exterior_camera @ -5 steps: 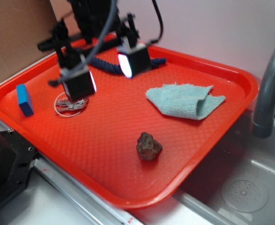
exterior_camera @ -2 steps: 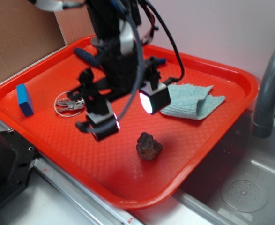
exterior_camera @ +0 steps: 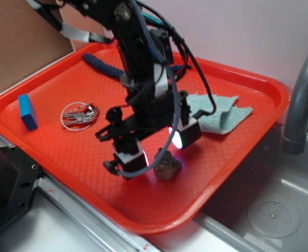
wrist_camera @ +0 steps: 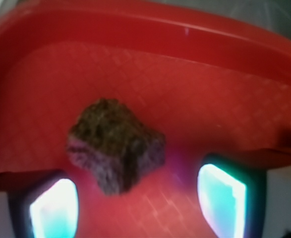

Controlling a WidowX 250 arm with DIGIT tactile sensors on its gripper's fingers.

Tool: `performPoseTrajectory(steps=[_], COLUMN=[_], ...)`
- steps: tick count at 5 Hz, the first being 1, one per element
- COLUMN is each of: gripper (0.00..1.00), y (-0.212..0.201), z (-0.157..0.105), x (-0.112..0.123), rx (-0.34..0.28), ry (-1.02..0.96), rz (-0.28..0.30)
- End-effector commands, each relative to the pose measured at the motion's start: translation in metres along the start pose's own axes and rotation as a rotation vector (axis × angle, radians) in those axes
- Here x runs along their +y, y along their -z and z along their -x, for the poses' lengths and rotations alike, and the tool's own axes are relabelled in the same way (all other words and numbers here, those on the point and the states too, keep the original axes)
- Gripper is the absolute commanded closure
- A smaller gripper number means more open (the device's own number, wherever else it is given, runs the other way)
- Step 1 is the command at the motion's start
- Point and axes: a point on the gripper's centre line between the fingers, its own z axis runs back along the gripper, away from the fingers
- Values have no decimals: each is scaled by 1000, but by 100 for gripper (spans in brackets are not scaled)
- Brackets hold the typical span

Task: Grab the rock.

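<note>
Rock (wrist_camera: 114, 145) lay on the red tray (wrist_camera: 224, 94), just ahead of the gripper (wrist_camera: 135, 208) and nearer the left-hand fingertip (wrist_camera: 53, 208), untouched; the jaws were spread wide apart.

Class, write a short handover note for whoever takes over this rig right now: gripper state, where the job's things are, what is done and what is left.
Gripper: open, jaws spread wide, holding nothing.
The lumpy brown-grey rock lies on the red plastic tray, near its front edge; in the wrist view it sits between the two glowing fingertips, closer to the one on the image's left.
Done: gripper brought to the rock, jaws either side of it.
Left: centre on the rock, lower if needed, close, lift.
The blue block is not the target.
</note>
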Motion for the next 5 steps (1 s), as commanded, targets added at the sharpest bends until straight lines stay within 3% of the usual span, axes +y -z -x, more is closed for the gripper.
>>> performPoseTrajectory(steps=[1, 2, 3, 4, 5], gripper=[0, 0, 60, 100, 100], y=[2, 3, 5, 9, 8], z=[-7, -6, -7, -2, 2], x=[-11, -5, -2, 1, 4], rx=[-32, -48, -45, -60, -78], ry=[127, 122, 113, 83, 63], rz=[-18, -17, -11, 4, 14])
